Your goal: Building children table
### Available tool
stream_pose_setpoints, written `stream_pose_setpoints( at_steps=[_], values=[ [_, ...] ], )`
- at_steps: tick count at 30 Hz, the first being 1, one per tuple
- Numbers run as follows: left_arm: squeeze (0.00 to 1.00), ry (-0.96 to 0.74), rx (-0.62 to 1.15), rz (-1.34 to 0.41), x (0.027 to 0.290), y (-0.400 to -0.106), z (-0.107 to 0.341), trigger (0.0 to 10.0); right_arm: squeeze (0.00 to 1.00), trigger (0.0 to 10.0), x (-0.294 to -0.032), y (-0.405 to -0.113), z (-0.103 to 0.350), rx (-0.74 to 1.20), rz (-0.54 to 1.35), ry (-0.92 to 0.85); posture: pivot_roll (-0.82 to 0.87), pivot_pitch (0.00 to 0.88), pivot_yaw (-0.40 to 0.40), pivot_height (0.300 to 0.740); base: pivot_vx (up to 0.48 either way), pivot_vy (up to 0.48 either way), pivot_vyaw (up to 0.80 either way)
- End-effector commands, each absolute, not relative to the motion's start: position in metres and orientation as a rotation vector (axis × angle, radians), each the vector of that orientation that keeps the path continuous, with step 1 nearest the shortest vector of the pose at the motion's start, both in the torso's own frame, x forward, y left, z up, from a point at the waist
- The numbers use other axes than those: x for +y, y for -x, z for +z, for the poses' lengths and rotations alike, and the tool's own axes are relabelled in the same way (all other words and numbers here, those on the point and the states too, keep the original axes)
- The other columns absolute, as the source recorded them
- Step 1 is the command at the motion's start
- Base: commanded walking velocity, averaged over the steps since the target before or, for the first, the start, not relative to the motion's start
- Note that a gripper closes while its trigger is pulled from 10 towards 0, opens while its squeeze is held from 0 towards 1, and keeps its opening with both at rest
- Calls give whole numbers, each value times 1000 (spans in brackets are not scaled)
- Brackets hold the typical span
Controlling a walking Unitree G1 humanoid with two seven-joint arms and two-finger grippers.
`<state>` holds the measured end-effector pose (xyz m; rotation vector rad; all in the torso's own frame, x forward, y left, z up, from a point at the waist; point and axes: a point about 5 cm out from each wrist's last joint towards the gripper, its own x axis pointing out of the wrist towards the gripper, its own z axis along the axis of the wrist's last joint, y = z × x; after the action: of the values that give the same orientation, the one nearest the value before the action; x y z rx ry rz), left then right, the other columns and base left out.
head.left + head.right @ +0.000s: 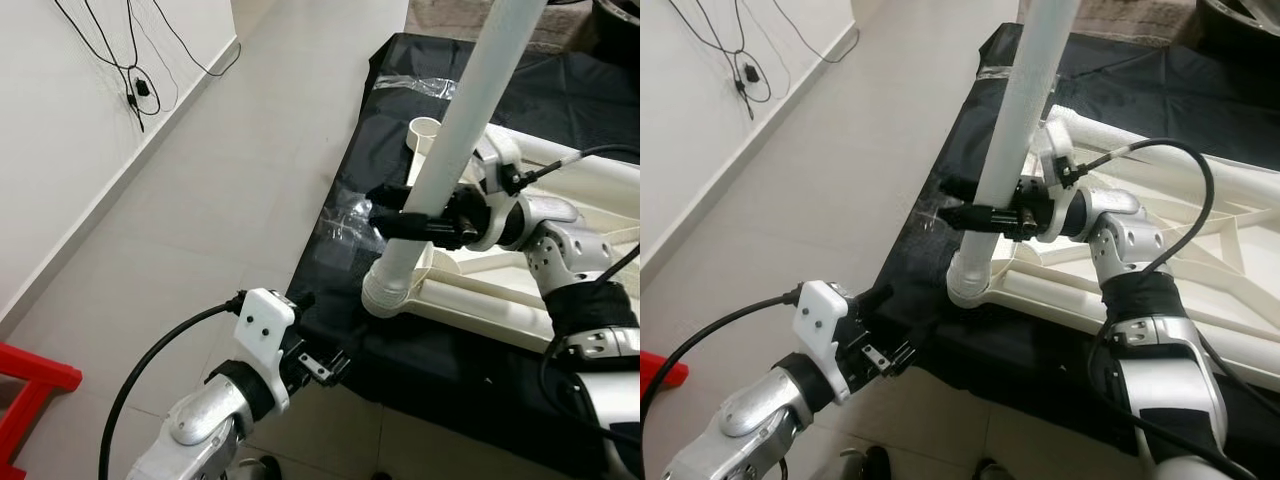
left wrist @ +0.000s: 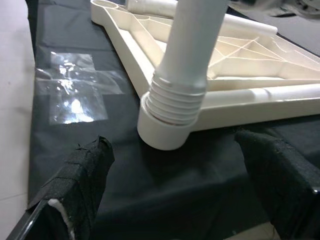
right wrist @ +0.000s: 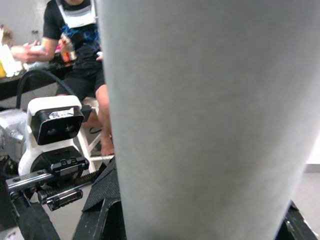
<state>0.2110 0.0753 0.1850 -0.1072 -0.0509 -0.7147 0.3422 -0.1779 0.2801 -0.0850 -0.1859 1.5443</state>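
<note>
A long white table leg point(image 1: 450, 150) stands tilted, its threaded end in the corner socket point(image 2: 160, 135) of the upside-down cream table top point(image 1: 480, 295). My right gripper point(image 1: 385, 212) is shut on the leg a little above the socket; in the right wrist view the leg point(image 3: 210, 120) is pressed close to the camera. My left gripper point(image 1: 318, 335) hovers low at the near edge of the black sheet point(image 1: 400, 80), open and holding nothing. In the left wrist view its fingers point(image 2: 75, 185) stand wide apart, pointing at the socket.
A second socket tube point(image 1: 425, 130) rises at the table top's far corner, with more white legs point(image 1: 590, 165) lying beyond. Clear tape point(image 1: 350, 215) patches the sheet. A red frame point(image 1: 30, 390) and wall cables point(image 1: 130, 60) are left. A person point(image 3: 75, 40) sits behind.
</note>
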Motion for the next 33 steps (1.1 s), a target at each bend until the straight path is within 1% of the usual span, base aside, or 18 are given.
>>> stream_pose_setpoints(
  at_steps=[1, 10, 12, 17, 25, 31, 33],
  values=[
    [0, 119, -25, -750, 73, -204, 182, 10000, 0, 10000, -175, -340, 269, -130, 1580, 122, 131, 271, -14, 740, 0, 0, 0],
    [0, 120, -25, -757, 71, -203, 183, 10000, 0, 10000, -171, -345, 266, -123, 1552, 165, 132, 268, -19, 740, 0, 0, 0],
    [0, 119, -24, -751, 71, -202, 183, 10000, 0, 10000, -171, -350, 262, -98, 1503, 197, 131, 266, -22, 740, 0, 0, 0],
    [0, 120, -24, -749, 70, -201, 183, 10000, 0, 10000, -170, -354, 258, -77, 1473, 232, 128, 259, -26, 740, 0, 0, 0],
    [0, 124, -24, -750, 69, -199, 182, 10000, 0, 10000, -168, -353, 255, -56, 1498, 253, 127, 252, -30, 740, 0, 0, 0],
    [0, 120, -26, -750, 69, -199, 182, 10000, 0, 10000, -162, -355, 249, -43, 1466, 334, 125, 244, -32, 740, 0, 0, 0],
    [0, 118, -27, -749, 68, -199, 182, 10000, 0, 10000, -160, -358, 248, -48, 1423, 357, 124, 239, -31, 740, 0, 0, 0]
  ],
)
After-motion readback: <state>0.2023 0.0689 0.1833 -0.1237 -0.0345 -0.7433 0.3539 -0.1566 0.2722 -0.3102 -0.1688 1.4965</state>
